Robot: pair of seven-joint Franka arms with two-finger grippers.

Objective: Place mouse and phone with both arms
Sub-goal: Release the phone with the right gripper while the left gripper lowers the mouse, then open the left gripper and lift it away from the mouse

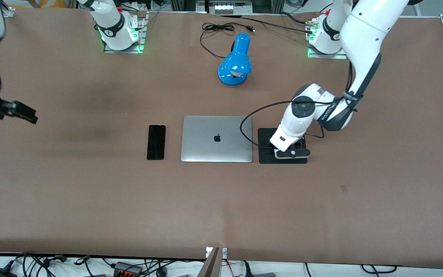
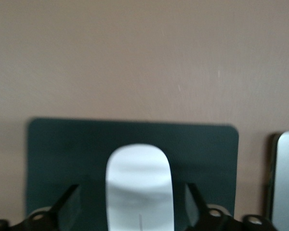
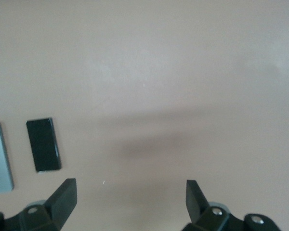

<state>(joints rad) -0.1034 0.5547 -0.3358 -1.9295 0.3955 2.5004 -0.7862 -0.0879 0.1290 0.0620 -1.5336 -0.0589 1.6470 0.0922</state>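
Observation:
The white mouse [image 2: 138, 187] lies on the black square pad [image 2: 62, 154], beside the silver laptop toward the left arm's end. My left gripper [image 2: 132, 188] is low over it, open, with a finger on each side of the mouse and a gap between each finger and the mouse. In the front view the left gripper [image 1: 291, 151] hides the mouse. The black phone [image 1: 156, 142] lies flat on the table beside the laptop, toward the right arm's end; it also shows in the right wrist view [image 3: 43, 144]. My right gripper [image 1: 27, 114] is open, empty and up in the air over the table's right-arm end.
The closed silver laptop [image 1: 217, 138] lies between the phone and the pad [image 1: 265, 156]. A blue desk lamp [image 1: 235, 61] with its black cord [image 1: 217, 27] lies farther from the camera, between the arm bases.

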